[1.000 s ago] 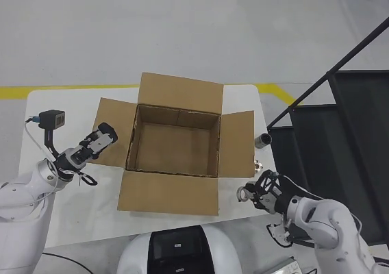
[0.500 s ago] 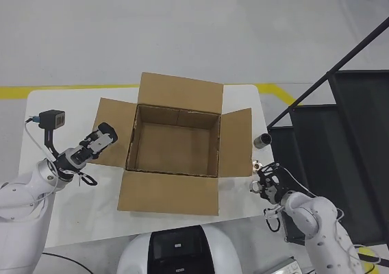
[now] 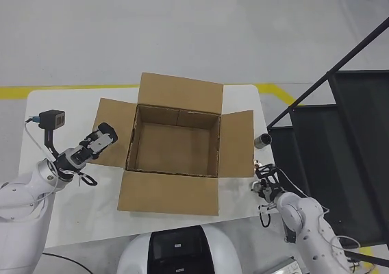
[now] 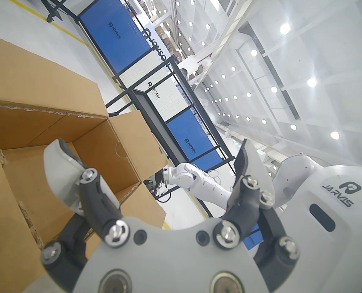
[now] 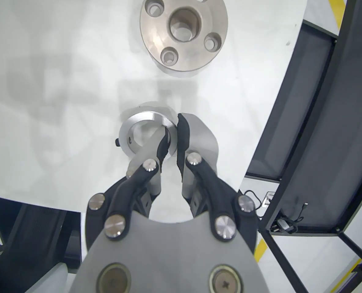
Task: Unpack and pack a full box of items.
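Top view: open cardboard box (image 3: pixel 181 92) at mid-table (image 3: pixel 64 103), all four flaps folded outward, bare cardboard floor visible inside.

The left gripper (image 3: pixel 100 139) hangs with its fingers over the box's left flap. In its wrist view we note the left gripper (image 4: pixel 150 150) with fingers spread wide and nothing between them, and the box (image 4: pixel 46 86) wall just beyond.

The right gripper (image 3: pixel 263 177) is at the near right part of the table, right of the box's right flap. In the right wrist view the right gripper (image 5: pixel 171 129) has its jaws drawn close, pinching the wall of a metal collar (image 5: pixel 125 134). One finger (image 5: pixel 162 144) is inside the bore, the other outside the rim. We cannot tell whether the collar rests on the table or sits just clear of it.

A round metal flange (image 5: pixel 184 22) with four bolt holes lies flat, farther off and apart from the collar. In the top view the flange (image 3: pixel 263 140) sits at the table's right edge. A black rack (image 3: pixel 359 137) stands right of the table.
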Controlling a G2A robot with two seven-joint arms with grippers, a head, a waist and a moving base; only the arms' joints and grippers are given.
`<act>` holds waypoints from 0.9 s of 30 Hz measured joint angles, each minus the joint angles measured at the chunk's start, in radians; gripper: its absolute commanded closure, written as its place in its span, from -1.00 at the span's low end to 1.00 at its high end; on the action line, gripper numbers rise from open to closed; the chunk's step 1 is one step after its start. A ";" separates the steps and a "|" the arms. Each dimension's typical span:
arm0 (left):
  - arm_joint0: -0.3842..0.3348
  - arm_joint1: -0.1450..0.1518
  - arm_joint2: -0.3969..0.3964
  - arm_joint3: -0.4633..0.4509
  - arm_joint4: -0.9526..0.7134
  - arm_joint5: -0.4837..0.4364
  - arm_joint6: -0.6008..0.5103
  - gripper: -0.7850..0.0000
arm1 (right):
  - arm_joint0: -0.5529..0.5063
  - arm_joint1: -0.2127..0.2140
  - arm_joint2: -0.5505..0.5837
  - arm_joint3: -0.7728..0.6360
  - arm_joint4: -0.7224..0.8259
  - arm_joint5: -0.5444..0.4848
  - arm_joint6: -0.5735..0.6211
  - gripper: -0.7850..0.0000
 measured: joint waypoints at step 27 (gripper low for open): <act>0.000 0.000 0.000 0.000 0.000 0.000 0.000 -1.00 | -0.213 0.036 0.215 -0.171 0.324 -0.315 -0.146 -1.00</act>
